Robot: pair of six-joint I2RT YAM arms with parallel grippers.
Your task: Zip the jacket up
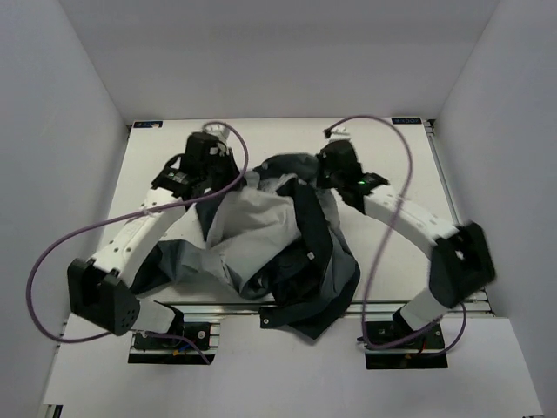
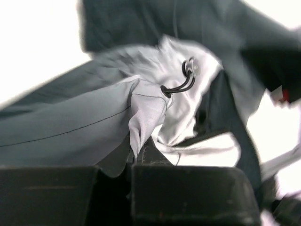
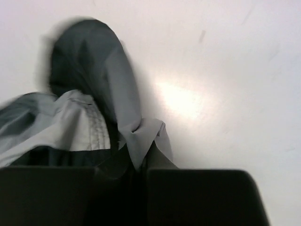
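from above, the jacket [image 1: 278,248] lies crumpled in the middle of the white worktop [image 1: 409,165], between the left arm [image 1: 144,231] and the right arm [image 1: 409,218]. its pale grey panels are bunched on the left, its dark folds lie on the right, and a dark edge hangs over the near rim. both arms reach to its far side.

at the left wrist, the left fingers [image 2: 131,165] are pressed together on a fold of light grey cloth. a black elastic drawcord [image 2: 181,84] loops just beyond.

at the right wrist, the right fingers [image 3: 140,173] pinch a grey fold, and a dark rounded part of the garment lies on the bare worktop beyond.
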